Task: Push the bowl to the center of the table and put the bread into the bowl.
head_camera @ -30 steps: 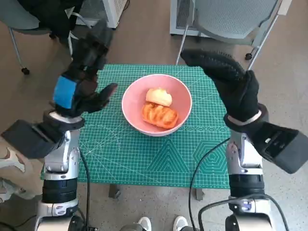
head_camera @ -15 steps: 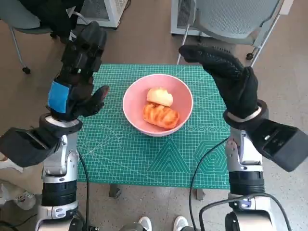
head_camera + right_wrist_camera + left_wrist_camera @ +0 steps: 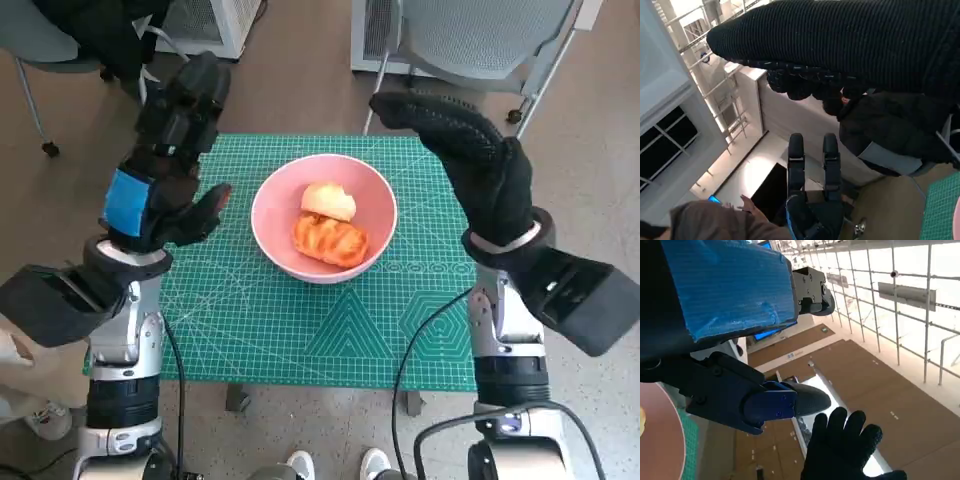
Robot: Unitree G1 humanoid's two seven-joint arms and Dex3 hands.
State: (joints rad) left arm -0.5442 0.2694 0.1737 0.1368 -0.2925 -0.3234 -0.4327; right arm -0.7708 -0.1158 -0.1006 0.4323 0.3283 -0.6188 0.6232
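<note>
Pink bowl (image 3: pixel 375 215) (bread (image 3: pixel 330 240) inside).

both pale forearms rise from below the near edge of the table, one on each side. the black left hand with blue tape over its back (image 3: pixel 165 170) is raised over the left edge of the tabletop, fingers extended away from the robot and spread apart, thumb pointing inward — it holds nothing. the right hand in a black knitted glove (image 3: pixel 475 165) is lifted over the right edge, fingers stretched toward the middle of the far edge, also empty. neither hand touches the tabletop.
</note>
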